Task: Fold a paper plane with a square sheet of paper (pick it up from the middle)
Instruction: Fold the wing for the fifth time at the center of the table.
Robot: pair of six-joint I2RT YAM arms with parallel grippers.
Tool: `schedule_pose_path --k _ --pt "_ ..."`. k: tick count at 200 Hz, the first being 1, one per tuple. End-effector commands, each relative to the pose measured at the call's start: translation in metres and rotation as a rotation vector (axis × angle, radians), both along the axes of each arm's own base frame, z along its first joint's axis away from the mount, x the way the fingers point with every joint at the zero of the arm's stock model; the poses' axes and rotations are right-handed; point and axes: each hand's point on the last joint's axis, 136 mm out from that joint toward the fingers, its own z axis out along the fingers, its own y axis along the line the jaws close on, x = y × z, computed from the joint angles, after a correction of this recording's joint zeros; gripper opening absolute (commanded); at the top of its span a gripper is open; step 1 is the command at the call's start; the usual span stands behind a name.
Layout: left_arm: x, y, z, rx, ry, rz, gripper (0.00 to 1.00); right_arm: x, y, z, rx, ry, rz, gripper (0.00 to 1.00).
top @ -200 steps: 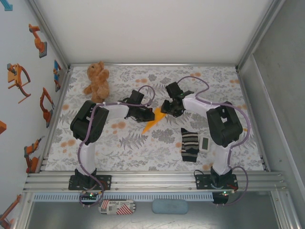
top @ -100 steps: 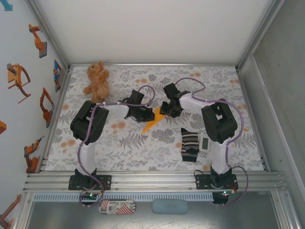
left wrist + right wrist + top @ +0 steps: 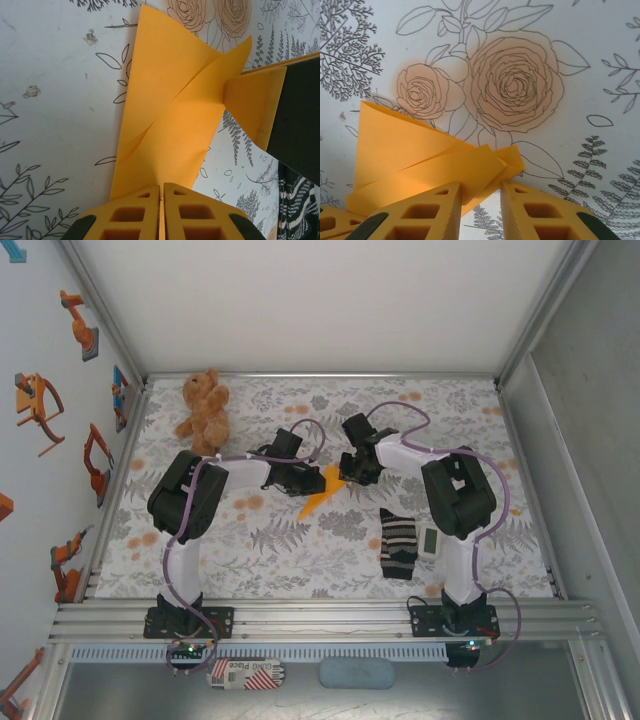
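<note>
The orange-yellow sheet of paper (image 3: pixel 320 497), folded into a narrow pointed shape, lies mid-table between both grippers. In the left wrist view the paper (image 3: pixel 170 115) fans out as overlapping flaps. My left gripper (image 3: pixel 162 189) is shut on its near edge, with only a thin slit between the fingers. In the top view this gripper (image 3: pixel 306 480) sits at the paper's left side. My right gripper (image 3: pixel 481 186) stands open with a clear gap. The folded tip of the paper (image 3: pixel 420 155) lies between its fingers and touches the left one. From above, the right gripper (image 3: pixel 352 474) is at the paper's upper right end.
A brown teddy bear (image 3: pixel 204 410) sits at the back left. A striped black-and-white sock (image 3: pixel 398 543) and a small white device (image 3: pixel 430 540) lie front right, beside the right arm. Walls close in the floral table on three sides.
The right gripper's jaws have narrowed around the paper's end, and that arm has come down slightly. The left gripper has stayed clamped on the paper in the same place.
</note>
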Motion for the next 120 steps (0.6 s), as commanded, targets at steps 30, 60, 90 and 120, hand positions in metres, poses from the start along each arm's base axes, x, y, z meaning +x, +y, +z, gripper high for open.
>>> schedule_pose_path --k 30,60,90,120 --pt "0.005 -0.015 0.036 -0.1 -0.025 -0.029 0.14 -0.01 -0.007 -0.023 -0.054 0.061 0.0 0.22" --pt "0.01 -0.021 0.043 -0.132 -0.034 -0.028 0.14 -0.012 -0.007 -0.027 -0.055 0.069 0.001 0.2" --pt "0.011 -0.024 0.036 -0.12 -0.02 -0.03 0.14 -0.013 -0.008 -0.031 -0.061 0.077 0.0 0.19" --pt "0.007 -0.022 0.019 -0.065 0.01 -0.045 0.12 -0.014 -0.009 -0.035 -0.065 0.087 -0.001 0.19"
